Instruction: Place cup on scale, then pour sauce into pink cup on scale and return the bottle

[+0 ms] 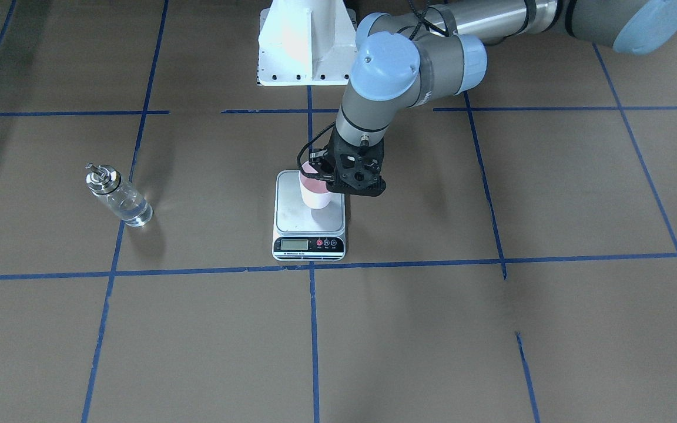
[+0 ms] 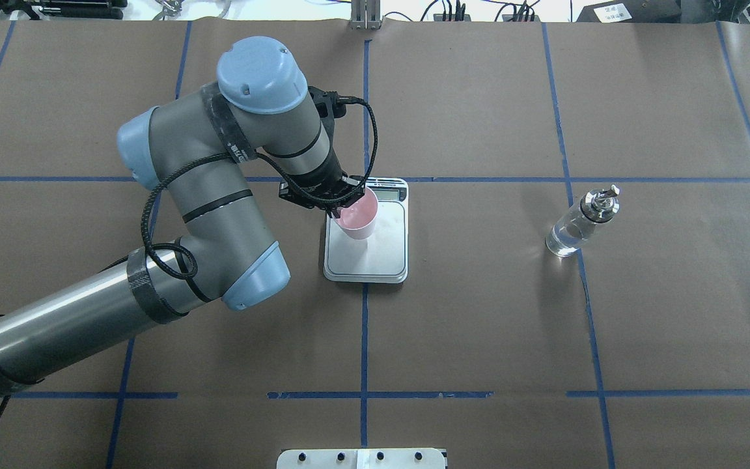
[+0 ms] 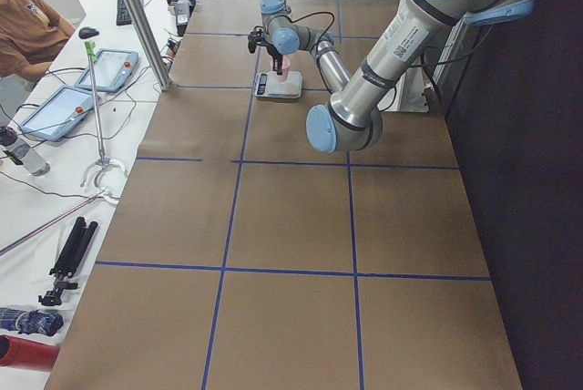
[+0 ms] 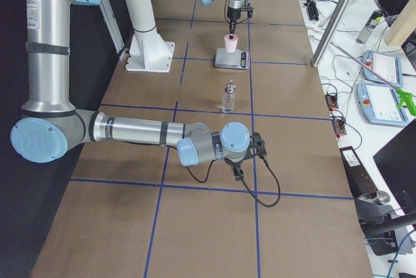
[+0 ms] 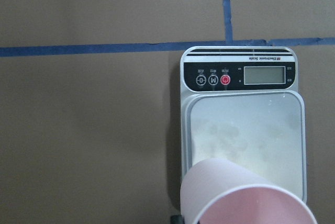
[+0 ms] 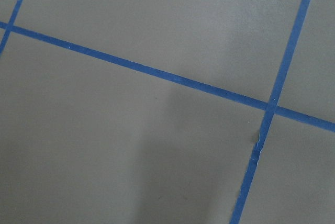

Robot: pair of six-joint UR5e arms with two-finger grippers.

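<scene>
Currently the left gripper (image 1: 319,171) is clamped on the rim of the small pale pink paper cup (image 1: 315,192). It holds the cup on the side that faces the left arm. The pink paper cup is upright, with its opening up, and it is over the silver-grey platform of the flat square kitchen scale (image 1: 291,205), in the half nearer to the robot. Its shadow falls on the platform just beside its base. I cannot tell if the base touches the platform or hangs slightly above it.

From the left wrist camera, the pink paper cup (image 5: 246,198) fills the bottom edge and the platform of the kitchen scale (image 5: 246,124) lies beyond it. The black strip with the LCD (image 5: 264,75) and the round buttons is on the side away from the robot.

The small clear glass bottle (image 2: 580,225), with a shiny silver cap and a thin spout, stands upright on the table (image 2: 479,326) covered with brown paper. It is well apart from the kitchen scale, on the robot's right side, just beside one of the blue tape lines (image 2: 593,339). Clear colourless liquid (image 2: 564,241) shows through the glass.

The right gripper (image 4: 237,173) is low over the table, well apart from the glass bottle (image 4: 229,98). It shows only in the side view, and its fingers are wide apart.
</scene>
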